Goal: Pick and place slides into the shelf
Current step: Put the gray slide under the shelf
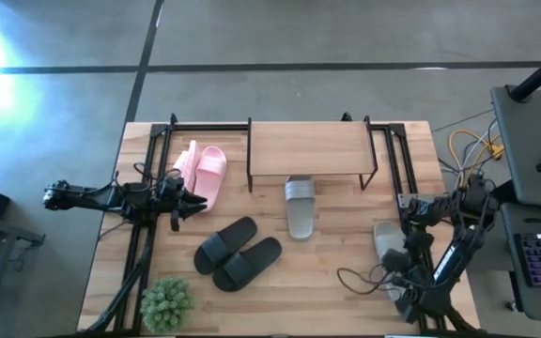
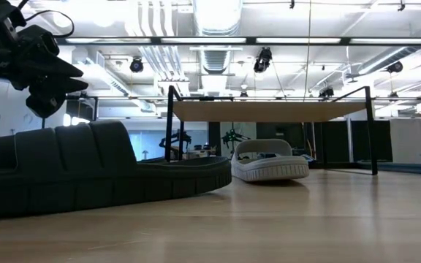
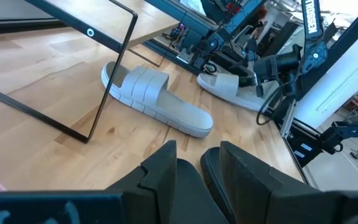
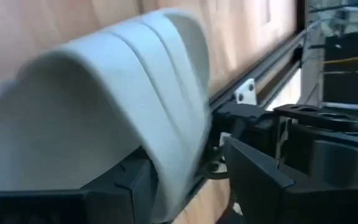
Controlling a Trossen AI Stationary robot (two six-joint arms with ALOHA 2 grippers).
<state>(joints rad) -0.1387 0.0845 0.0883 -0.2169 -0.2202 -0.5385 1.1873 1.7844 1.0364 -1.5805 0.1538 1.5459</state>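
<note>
The shelf (image 1: 308, 148) stands at the table's far middle. One light grey slide (image 1: 300, 208) lies on its sole with its far end under the shelf's plank. The pink slides (image 1: 205, 174) lie just left of the shelf. The black slides (image 1: 238, 253) lie side by side nearer the front. My left gripper (image 1: 193, 200) hovers part open and empty beside the pink pair. My right gripper (image 1: 394, 255) is at the table's right side, part open around the second grey slide's strap. My right gripper (image 4: 185, 180) does not yet grip the second grey slide by its wide strap (image 4: 166, 124). The strap's edge runs down between the two fingers, one finger (image 4: 117, 190) under the strap and the other (image 4: 253, 168) outside it. Whether the sole is off the table I cannot tell.
A small green plant (image 1: 167, 302) stands at the near left corner. Loose cables (image 1: 360, 280) lie on the table by the right arm. Black rails (image 1: 139, 244) run along both sides of the table. Open wood lies between the black slides and the right arm.
</note>
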